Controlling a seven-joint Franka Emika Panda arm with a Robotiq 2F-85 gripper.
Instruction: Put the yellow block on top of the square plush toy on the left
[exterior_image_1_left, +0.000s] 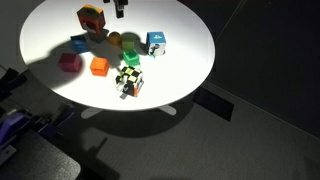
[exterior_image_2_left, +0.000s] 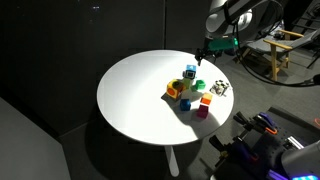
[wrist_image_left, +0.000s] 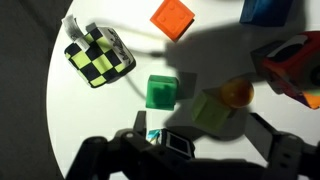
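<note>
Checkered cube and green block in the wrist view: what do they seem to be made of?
The checkered cube looks soft, likely stuffed fabric: its edges are rounded and its faces bulge slightly. The green block looks hard, with a matte finish, flat faces and crisp edges. It could be painted wood or plastic; the picture cannot settle which.

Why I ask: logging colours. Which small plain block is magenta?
The magenta block beside the orange block, at the cluster's edge; the other plain blocks are orange, dark blue, green or pale yellow-green.
</note>
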